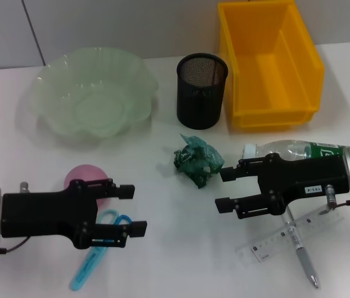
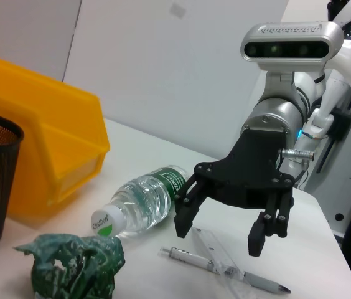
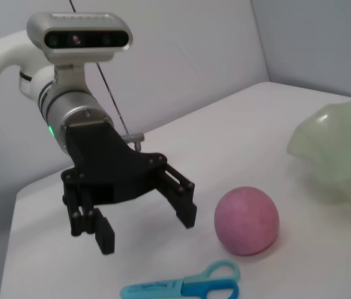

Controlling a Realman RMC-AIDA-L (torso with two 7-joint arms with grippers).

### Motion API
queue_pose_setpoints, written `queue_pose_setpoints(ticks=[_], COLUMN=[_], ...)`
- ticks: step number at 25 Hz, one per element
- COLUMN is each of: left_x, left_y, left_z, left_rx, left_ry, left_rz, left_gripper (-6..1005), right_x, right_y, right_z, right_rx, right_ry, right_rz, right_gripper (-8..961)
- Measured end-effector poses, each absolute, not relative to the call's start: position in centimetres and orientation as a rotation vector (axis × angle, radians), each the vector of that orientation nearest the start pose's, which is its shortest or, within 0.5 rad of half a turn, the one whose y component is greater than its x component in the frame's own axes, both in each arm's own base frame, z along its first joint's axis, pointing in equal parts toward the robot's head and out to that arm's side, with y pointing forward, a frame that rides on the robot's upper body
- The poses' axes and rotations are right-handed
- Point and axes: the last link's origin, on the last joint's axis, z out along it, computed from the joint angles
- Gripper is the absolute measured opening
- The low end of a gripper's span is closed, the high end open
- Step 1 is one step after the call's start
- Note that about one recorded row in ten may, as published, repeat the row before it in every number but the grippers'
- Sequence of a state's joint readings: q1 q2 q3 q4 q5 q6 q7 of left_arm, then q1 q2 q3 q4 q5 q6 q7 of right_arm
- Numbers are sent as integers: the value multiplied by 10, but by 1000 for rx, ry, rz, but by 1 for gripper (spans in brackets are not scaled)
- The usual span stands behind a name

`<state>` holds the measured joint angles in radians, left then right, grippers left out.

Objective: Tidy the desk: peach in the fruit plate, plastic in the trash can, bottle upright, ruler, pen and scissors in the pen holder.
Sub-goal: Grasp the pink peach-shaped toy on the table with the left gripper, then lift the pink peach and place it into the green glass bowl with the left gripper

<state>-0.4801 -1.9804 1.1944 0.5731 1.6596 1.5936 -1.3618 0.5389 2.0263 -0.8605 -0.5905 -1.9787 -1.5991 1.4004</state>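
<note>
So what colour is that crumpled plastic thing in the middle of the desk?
Dark green. The crumpled plastic shows best in the head view, lying on the white desk.

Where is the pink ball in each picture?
Head view: the peach lies on the desk at lower left, partly behind the left gripper.
Left wrist view: not in it.
Right wrist view: the peach is at lower centre-right, beside the left gripper.
Shared landmark: the scissors near it.

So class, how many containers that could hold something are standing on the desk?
3. The fruit plate sits at the far left, the pen holder stands in the middle, and the trash can is at the far right. None appears hidden.
</note>
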Motion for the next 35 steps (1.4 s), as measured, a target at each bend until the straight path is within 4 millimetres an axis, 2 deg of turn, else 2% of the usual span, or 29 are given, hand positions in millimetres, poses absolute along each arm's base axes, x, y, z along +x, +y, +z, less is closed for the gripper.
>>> queue_pose_setpoints(ticks=[7, 12, 14, 15, 19, 28, 35], left_x=[-247, -260, -270, -270, -281, -280, -278], left_y=[311, 327, 335, 335, 343, 349, 352], left_z=[-3, 5, 4, 4, -1, -13, -13], left_rx=[-2937, -2874, -2831, -2831, -2789, -2779, -2759], left_ry=[-431, -378, -383, -383, -399, -391, -406], left_rz=[-702, -483, -355, -355, -176, -56, -63], left_gripper=[811, 811, 810, 810, 810, 733, 656], right_x=[262, 261, 261, 261, 262, 262, 261], right_y=[317, 318, 318, 318, 317, 318, 319], right_z=[-12, -12, -11, -11, -11, -11, -11], right_rx=[-2916, -2916, -2916, -2916, -2911, -2908, -2909], right_ry=[631, 631, 635, 635, 640, 641, 638], right_rz=[616, 616, 616, 616, 617, 619, 618], right_gripper=[739, 739, 740, 740, 740, 740, 740])
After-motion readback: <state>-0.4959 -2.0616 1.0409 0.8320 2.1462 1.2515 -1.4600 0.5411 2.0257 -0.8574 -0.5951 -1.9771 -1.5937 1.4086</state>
